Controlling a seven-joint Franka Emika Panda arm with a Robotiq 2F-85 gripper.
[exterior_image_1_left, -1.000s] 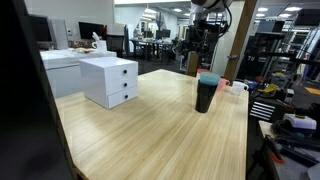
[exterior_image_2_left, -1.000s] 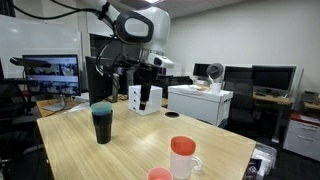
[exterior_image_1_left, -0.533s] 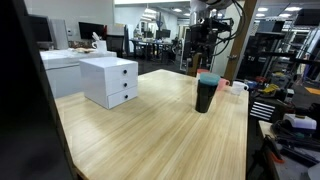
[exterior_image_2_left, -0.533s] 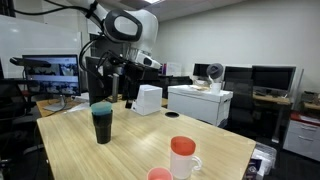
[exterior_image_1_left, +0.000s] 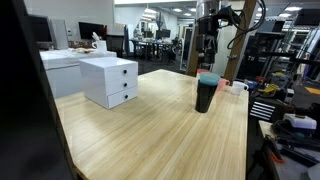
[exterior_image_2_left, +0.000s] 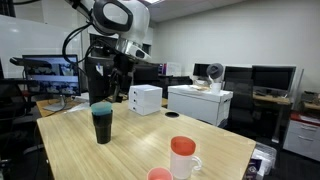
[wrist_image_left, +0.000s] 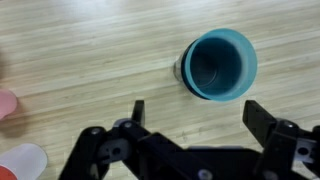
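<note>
Overhead, the gripper hangs in the air above a dark cup with a teal rim. The cup stands upright on the wooden table, toward one end of it. In both exterior views open air separates the fingertips from the cup's rim, so the two are apart, not touching. In the wrist view the jaws are spread wide and released, with only bare tabletop between them. The cup's round mouth is seen from straight above in that view, lying just beyond the fingertips and off-centre from the gap. Its inside looks empty, though the dark wall makes this hard to confirm. A white drawer unit with three drawer fronts sits on the same table, well apart from the cup. A white mug with a red rim stands near the table's other end. A second red-rimmed vessel sits just beside the mug, cut off by the frame edge. Office desks and monitors fill the background behind the table.
</note>
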